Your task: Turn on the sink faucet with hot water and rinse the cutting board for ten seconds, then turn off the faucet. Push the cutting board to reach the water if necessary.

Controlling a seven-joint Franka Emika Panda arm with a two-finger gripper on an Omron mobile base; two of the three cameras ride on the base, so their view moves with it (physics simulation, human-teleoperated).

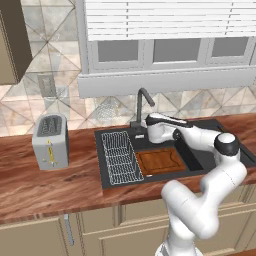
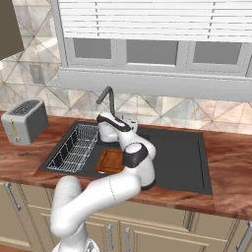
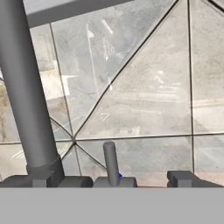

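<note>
Both base views look down on the sink (image 1: pixel 105 150) from opposite sides; hand view faces tiles closely

Faucet (image 3: pixel 26 96) stem filling the left of the hand view, lever (image 3: pixel 111 162) upright at bottom centre, bare tiled wall beyond, wire rack (image 1: pixel 120 156) blocking the sink's (image 1: pixel 210 125) left part, basin right of the board (image 1: pixel 161 161) open.

Flat, even rendered light in my views, soft shadows, some glare on the tiles; my hand view's tiled wall (image 3: pixel 144 100) looks slightly blurry.
</note>
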